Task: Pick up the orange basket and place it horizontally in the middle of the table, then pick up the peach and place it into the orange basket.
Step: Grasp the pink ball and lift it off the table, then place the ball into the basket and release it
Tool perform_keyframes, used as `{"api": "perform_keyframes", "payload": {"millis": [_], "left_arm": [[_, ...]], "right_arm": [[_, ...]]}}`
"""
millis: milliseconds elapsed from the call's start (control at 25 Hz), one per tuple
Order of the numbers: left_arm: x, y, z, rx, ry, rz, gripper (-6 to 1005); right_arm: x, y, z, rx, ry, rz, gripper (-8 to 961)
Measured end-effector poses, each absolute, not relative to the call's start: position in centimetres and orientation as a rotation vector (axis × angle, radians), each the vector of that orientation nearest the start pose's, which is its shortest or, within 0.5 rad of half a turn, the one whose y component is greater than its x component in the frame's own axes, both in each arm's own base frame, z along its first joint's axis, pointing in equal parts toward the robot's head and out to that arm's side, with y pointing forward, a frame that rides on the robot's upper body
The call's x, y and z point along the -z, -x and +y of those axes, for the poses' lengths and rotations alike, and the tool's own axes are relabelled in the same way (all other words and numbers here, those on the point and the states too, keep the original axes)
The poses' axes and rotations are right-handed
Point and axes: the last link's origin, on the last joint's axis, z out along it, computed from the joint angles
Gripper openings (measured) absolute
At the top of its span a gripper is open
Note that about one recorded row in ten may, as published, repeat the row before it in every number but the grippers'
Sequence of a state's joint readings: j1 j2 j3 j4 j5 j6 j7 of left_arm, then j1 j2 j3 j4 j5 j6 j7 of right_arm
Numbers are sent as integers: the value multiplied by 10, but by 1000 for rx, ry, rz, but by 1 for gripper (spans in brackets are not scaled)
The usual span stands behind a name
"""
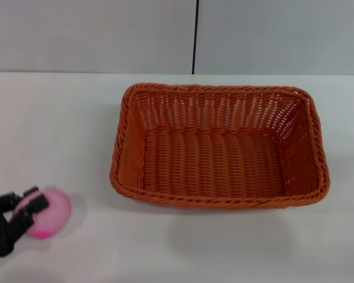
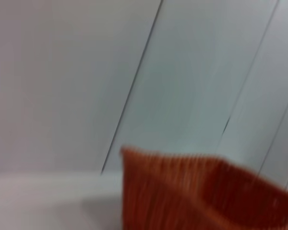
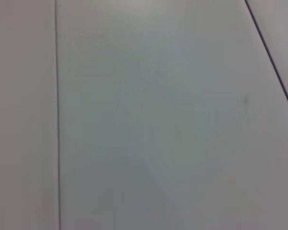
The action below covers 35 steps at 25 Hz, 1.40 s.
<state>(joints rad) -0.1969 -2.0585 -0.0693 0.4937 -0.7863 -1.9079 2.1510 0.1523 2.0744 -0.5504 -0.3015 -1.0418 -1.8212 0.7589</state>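
Left gripper [image 1: 25, 212] closing in on the peach [image 1: 52, 212]
Jaws straddle it, grip uncertain; the round fruit could roll off before reaching the orange basket [image 1: 219, 147].

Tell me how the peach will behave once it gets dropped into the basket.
The peach, held by the left gripper, is ball-shaped, so it will probably roll on landing. The orange basket has tall flared walls, likely enough to contain it. Its ribbed woven floor should slow the roll quickly.

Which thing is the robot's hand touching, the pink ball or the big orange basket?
The peach; the left tool is around it, while the orange basket sits apart.
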Motion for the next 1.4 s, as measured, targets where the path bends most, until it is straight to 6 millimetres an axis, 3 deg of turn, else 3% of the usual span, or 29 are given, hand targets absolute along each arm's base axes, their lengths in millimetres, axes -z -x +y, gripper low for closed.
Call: {"api": "perform_keyframes", "payload": {"millis": [160,280,560,720,800,960,1160,1400], "left_arm": [[-37,349,186,1050,2331,-717,155],[-31,323,216,1175,2376,-640,135],[-17,282,258,1369,2380,-554,93],[2,261,278,1403,2413,-566,67],[24,245,291,1386,2454,-577,58],[45,235,300,1346,2463,-602,46],[61,231,307,1291,2442,-630,143],[61,231,305,1292,2440,-612,380]], "right_arm": [[-76,-345,215,-1212,1555,373,497],[-74,-347,210,-1207,1549,393,497],[-69,-350,204,-1207,1537,430,499],[-66,-351,203,-1207,1532,444,500],[-63,-351,201,-1202,1527,447,500],[-60,-352,199,-1197,1518,455,501],[-60,-353,198,-1195,1515,459,502],[-60,-351,202,-1198,1518,456,504]]}}
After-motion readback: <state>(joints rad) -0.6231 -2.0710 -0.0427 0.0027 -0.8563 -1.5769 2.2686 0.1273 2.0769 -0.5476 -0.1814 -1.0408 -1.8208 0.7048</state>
